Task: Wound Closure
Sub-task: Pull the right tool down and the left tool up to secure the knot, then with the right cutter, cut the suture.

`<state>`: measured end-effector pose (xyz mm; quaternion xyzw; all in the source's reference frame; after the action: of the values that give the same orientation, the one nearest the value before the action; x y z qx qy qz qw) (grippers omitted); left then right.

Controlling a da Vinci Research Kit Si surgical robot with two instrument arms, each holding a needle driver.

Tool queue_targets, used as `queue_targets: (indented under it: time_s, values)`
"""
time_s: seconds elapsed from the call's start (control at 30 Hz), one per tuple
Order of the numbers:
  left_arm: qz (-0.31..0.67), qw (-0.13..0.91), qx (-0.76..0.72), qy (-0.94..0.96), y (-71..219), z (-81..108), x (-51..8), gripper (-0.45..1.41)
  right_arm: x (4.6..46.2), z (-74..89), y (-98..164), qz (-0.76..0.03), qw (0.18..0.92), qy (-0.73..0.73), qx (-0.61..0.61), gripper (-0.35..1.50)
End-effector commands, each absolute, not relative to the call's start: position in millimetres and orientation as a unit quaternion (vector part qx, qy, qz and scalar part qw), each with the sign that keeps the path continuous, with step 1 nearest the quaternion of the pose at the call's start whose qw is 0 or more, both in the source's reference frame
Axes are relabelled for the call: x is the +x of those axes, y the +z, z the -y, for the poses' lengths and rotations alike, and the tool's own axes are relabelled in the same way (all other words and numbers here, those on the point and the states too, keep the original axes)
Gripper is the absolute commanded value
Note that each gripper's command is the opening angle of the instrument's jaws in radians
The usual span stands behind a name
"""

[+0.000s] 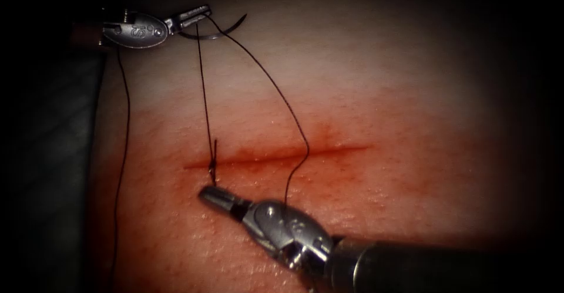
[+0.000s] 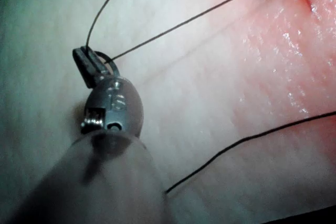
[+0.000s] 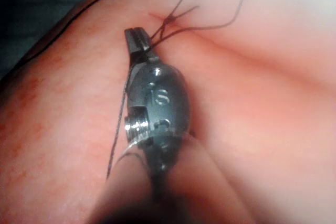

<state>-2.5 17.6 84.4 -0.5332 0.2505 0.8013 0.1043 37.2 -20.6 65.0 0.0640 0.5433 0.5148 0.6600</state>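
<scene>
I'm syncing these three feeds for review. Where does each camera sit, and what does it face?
Endoscope: above and in front, facing the cut; left claw holds the needle, right claw near the knot.
Left wrist: along its shaft, facing its claw shut on the needle.
Right wrist: along its shaft, facing its shut claw.
Shared: thread, tissue.

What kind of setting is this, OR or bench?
Likely a bench suturing setup: bare pork-belly tissue with a short cut, no patient. The left tool holds a curved needle clear of the tissue; the right tool sits shut beside a knot in the thread.
</scene>
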Motion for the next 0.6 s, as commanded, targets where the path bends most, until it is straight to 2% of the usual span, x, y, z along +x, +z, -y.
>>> queue_targets:
  time_s: [0.03, 0.23, 0.27, 0.33, 0.37, 0.5, 0.6]
  values:
    - [-0.252, 0.103, -0.534, 0.8, 85.2, -18.1, -2.9, -0.45, 38.0, 21.4, 65.7, -0.542, 0.662, 0.513, 0.066, -0.35]
    - [-0.24, 0.104, -0.563, 0.784, 84.6, -16.5, -3.2, -0.45, 37.7, 20.8, 65.6, -0.558, 0.669, 0.484, 0.087, -0.35]
    - [-0.225, 0.106, -0.569, 0.784, 83.7, -15.8, -3.4, -0.45, 37.3, 20.3, 65.2, -0.557, 0.669, 0.484, 0.089, 0.31]
    - [-0.212, 0.109, -0.57, 0.786, 82.7, -15.1, -3.5, -0.45, 36.8, 19.7, 64.8, -0.555, 0.669, 0.486, 0.092, 0.81]
    - [-0.196, 0.117, -0.574, 0.786, 81.2, -14.2, -3.6, -0.45, 36.2, 19.0, 64.4, -0.553, 0.668, 0.488, 0.095, 1.16]
    - [-0.169, 0.119, -0.576, 0.791, 77.1, -11.9, -3.5, -0.45, 34.5, 17.9, 63.7, -0.549, 0.669, 0.49, 0.105, 1.2]
    - [-0.157, 0.115, -0.579, 0.792, 73.9, -10.5, -3.5, -0.45, 33.2, 17.0, 63.7, -0.545, 0.679, 0.482, 0.102, 1.03]
